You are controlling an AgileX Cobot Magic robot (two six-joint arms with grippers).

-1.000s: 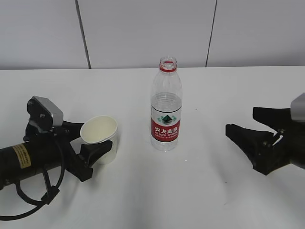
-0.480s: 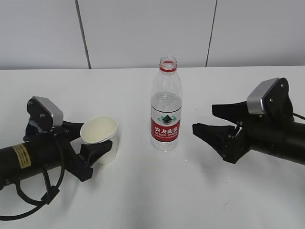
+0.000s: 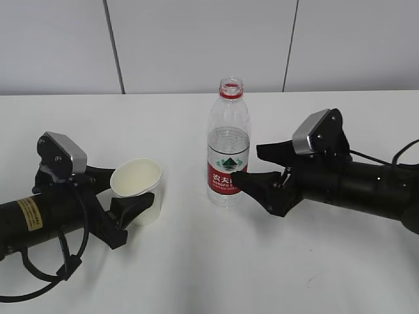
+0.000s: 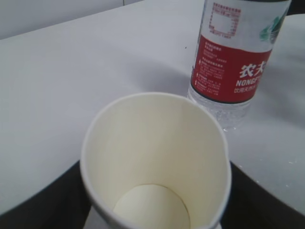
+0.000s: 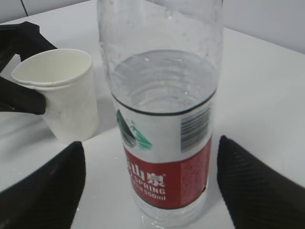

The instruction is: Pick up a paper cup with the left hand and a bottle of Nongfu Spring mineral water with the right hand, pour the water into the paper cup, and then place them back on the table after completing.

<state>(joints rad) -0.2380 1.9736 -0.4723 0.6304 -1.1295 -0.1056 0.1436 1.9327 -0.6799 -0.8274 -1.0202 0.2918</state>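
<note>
The paper cup (image 3: 137,190) is white and empty, standing left of centre on the table (image 3: 209,268). The left hand (image 3: 129,190) is shut on the cup, with a black finger pressed on each side; the left wrist view looks down into the cup (image 4: 157,157). The Nongfu Spring bottle (image 3: 228,154) stands upright and uncapped at the centre, with a red label. The water (image 5: 162,83) fills it to a little above the label. The right hand (image 3: 247,165) is open, its fingers (image 5: 257,186) either side of the bottle's lower part (image 5: 167,181) and clear of it.
A white panelled wall (image 3: 196,46) runs along the table's back edge. The bottle stands close to the right of the cup (image 5: 62,95). The right arm's cable (image 3: 402,149) loops at the far right.
The right hand has moved left from the right edge to the bottle, and its open jaws now flank it. The left hand and the cup have not moved.
</note>
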